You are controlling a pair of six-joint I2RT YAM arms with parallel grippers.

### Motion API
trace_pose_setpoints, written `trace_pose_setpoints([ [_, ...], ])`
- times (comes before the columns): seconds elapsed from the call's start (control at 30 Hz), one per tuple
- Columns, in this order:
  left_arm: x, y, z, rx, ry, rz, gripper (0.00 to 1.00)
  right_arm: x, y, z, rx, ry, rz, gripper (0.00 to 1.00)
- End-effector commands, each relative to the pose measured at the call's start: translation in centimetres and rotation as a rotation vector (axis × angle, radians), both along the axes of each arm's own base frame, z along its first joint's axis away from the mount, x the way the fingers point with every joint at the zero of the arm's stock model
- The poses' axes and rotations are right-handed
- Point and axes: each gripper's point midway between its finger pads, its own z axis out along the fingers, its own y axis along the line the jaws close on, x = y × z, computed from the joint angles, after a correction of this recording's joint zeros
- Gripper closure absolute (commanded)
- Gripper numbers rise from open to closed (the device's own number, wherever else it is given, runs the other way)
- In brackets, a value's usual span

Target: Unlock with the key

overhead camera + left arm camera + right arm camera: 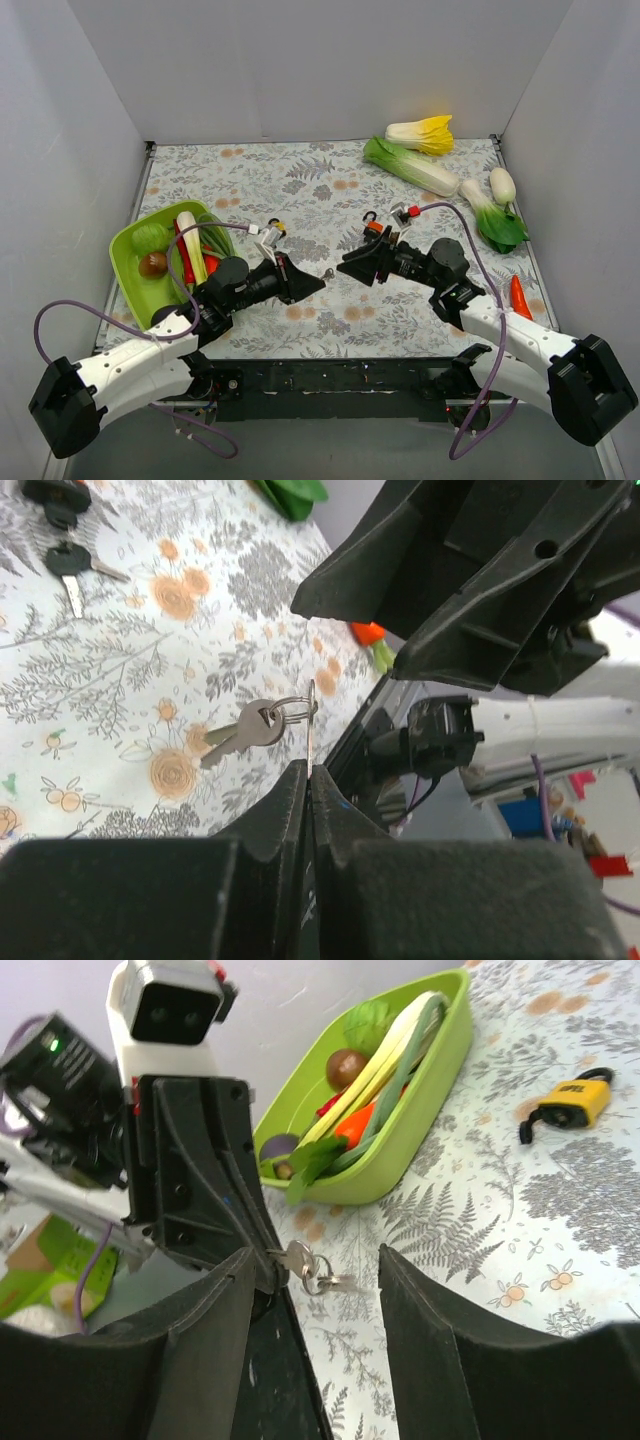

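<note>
Left end effector (308, 772) clamped on small silver key bunch on ring (247, 731), near front centre of floral tabletop (300, 180). Right end effector (315, 1260) fingers apart, flanking keys without touching. Yellow padlock (568, 1100) and lime-green plastic vegetable tray (420, 1090) lie beyond.

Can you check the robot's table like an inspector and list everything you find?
Surface: flowery cloth lying flat.
Job's things: silver keys on a ring, pinched in the left gripper; black-headed keys lying on the cloth; yellow padlock and orange padlock lying apart.
Clutter: green tray full of vegetables; cabbages, radish and an orange vegetable on the right side.
Grippers: left shut on the silver keys; right gripper open, close in front of them.
Cables: purple cables loop from both arms.
Surroundings: grey walls on three sides.
</note>
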Motion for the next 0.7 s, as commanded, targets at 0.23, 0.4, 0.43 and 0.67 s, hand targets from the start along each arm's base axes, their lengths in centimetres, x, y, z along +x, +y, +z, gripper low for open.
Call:
trace_pose_setpoints([
  [0.23,-5.8,-0.7,0.1,0.194,-0.142,-0.439,1.00,-6.1,0.7,0.7,-0.084,-0.186,0.426,0.40],
  [0.4,-6.4,-0.7,-0.5,0.236,-0.134,-0.504,1.00,-7.3,0.5,0.5,-0.082,-0.180,0.497,0.48],
  [0.43,-6.4,-0.6,-0.7,0.245,-0.130,-0.509,1.00,-7.4,0.5,0.5,-0.083,-0.178,0.508,0.49],
  [0.67,-6.4,-0.8,-0.1,0.251,-0.161,-0.537,1.00,-8.0,0.4,-0.1,-0.100,-0.147,0.567,0.57],
])
